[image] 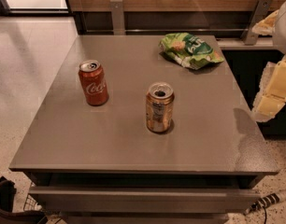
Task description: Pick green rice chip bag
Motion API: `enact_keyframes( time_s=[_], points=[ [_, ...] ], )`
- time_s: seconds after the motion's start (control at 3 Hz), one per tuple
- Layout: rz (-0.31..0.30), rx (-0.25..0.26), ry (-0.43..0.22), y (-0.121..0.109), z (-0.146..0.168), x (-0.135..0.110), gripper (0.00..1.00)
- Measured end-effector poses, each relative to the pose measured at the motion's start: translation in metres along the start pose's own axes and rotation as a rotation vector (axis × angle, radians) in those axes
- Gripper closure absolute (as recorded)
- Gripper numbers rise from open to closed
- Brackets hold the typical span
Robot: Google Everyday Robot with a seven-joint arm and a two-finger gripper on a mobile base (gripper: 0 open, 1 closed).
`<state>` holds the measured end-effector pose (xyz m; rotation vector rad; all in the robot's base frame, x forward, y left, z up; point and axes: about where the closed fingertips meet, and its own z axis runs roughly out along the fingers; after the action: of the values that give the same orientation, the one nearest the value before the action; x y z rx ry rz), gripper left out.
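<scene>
Slanting left-right, green rice chip bag; jaws far right

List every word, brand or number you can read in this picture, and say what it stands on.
"Coca-Cola": white script on the red can.
The green rice chip bag: white lettering, too blurred to read.
The gold can: label print too small to read.
The gripper, at the right edge beside the table: no text.
</scene>
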<state>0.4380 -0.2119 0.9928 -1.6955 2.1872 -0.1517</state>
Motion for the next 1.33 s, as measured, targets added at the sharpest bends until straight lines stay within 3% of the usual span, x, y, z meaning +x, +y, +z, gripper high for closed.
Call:
enact_keyframes(
  time_s=[0.33, 1.0, 1.33],
  points=[
    [0.001, 0.001, -0.001, -0.001, 0.000, 0.000, 0.00],
    [0.141, 0.096, -0.172, -0.113, 0.035, -0.005, 0.00],
    [0.265, 0.139, -0.297, -0.175, 0.068, -0.017, 0.00]
  ],
)
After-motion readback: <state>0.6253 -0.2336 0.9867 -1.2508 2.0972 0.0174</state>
